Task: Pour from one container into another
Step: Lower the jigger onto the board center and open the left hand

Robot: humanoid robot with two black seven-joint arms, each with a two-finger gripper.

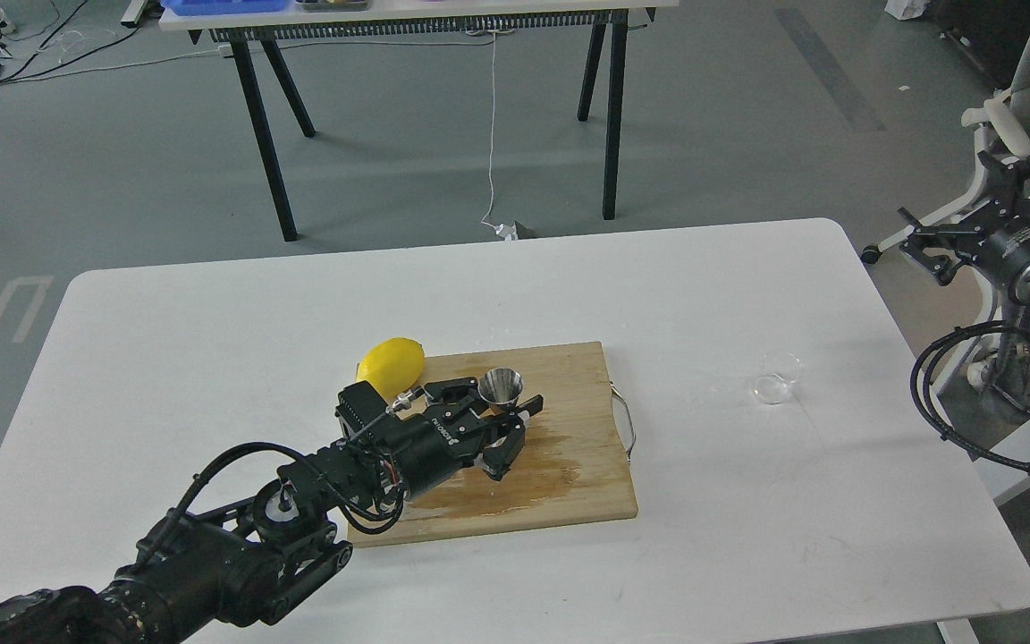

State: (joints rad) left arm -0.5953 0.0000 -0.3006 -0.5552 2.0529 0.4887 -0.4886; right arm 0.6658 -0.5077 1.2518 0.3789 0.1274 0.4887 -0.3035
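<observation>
Jigger (502, 386) is held upright above the cutting board (586, 483) between the fingers of the left gripper (508, 427), apparently braced to receive, while the glass cup (777, 377) waits at 3 o'clock, below the open, empty right gripper (949, 234).

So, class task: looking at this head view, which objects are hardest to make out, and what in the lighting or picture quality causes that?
Head view: the clear glass cup nearly vanishes against the white table, marked only by faint rim glints; the steel jigger shows bright reflections; the left gripper is dark, its details merging; lighting is even, shadows soft; a wet patch darkens the cutting board.
</observation>
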